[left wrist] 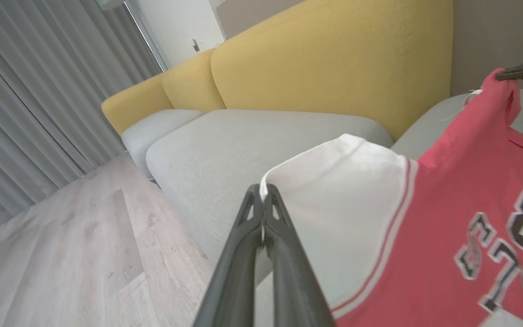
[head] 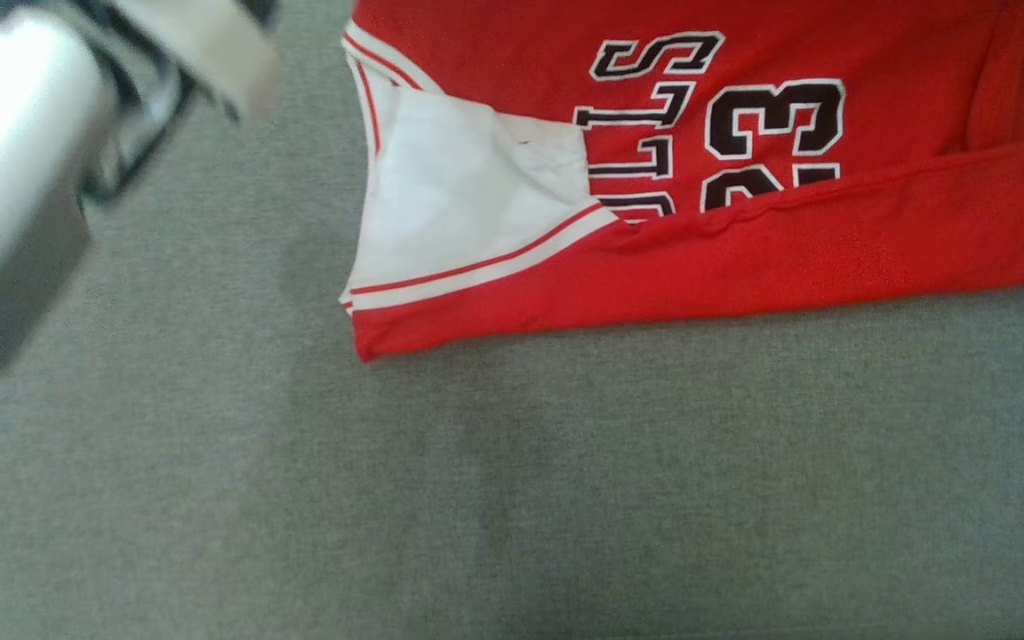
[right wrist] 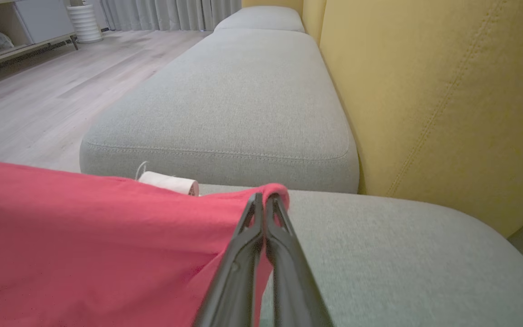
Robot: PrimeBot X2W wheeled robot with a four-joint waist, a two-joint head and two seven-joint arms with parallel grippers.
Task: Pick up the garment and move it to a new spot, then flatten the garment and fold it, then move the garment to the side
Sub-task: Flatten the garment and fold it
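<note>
I hold the shirt (head: 743, 258), upper right in the head view, left gripper (left wrist: 261, 190) clamped on its white corner, right gripper (right wrist: 265, 199) on a red edge, to fold its far side over toward the near side.

The red garment (head: 743, 258), its lower edge folded over, lies at 1 o'clock on the grey fabric surface (head: 512, 489), with a pale forearm (head: 5, 160) at 10 o'clock.

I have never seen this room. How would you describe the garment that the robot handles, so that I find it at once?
Find the long fabric sofa with yellow backrests and grey seat cushions. Over the grey seat is the red cloth jersey. Its black, white-edged number 23 and white side panel with red stripes set it apart from the plain cushions.
</note>
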